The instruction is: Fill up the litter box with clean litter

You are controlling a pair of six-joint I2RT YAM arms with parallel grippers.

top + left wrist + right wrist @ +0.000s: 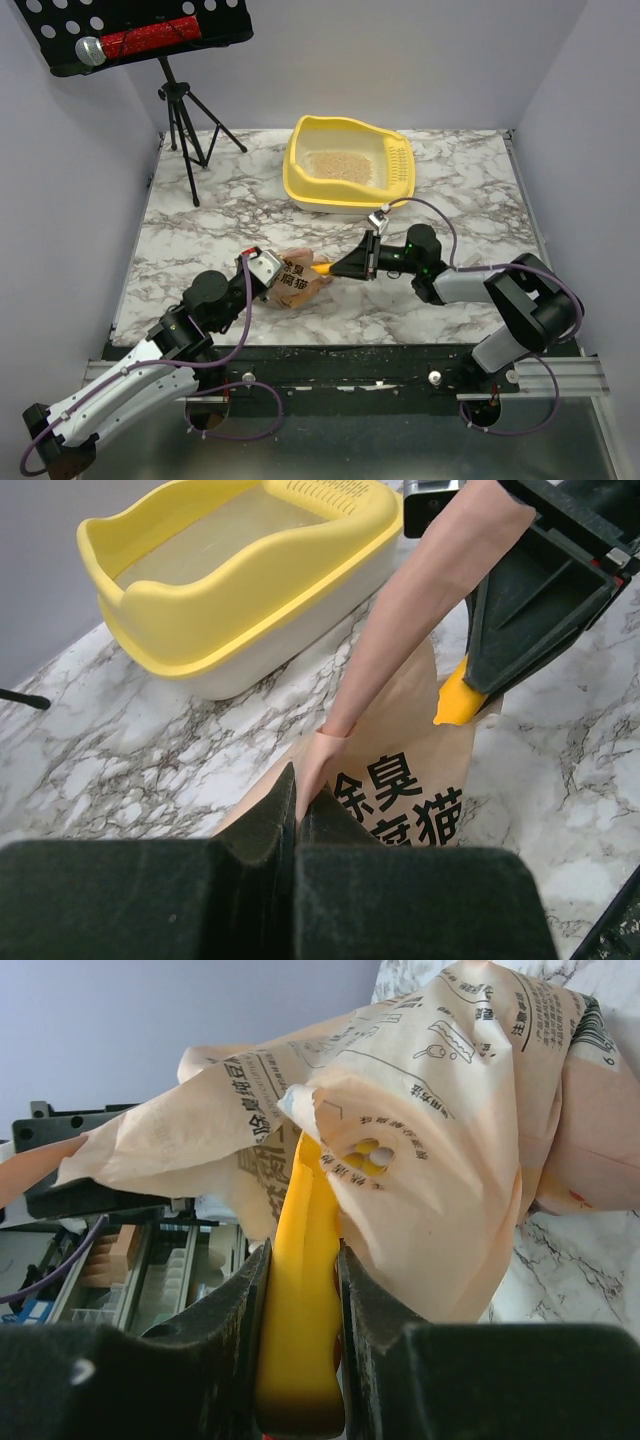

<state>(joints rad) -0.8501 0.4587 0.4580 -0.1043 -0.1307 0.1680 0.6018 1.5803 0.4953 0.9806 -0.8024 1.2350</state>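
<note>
Sitting far-centre on the marbled table: rigid, large yellow high-rimmed plastic litter box, graspable by its rim. Pinched in the tight-closed left gripper, soft crinkly tan-pink printed bag; clamped in the right gripper, small smooth yellow-orange scoop at the bag's mouth. Probably loose, spill-prone: fine pale beige clean litter, thinly covering the box floor.

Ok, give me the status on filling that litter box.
Done: some clean litter already lies in the litter box. In hand: left fingers pinch the litter bag, and right fingers clamp the yellow scoop at its opening. Left: more scoops, probably, since the layer looks shallow.
</note>
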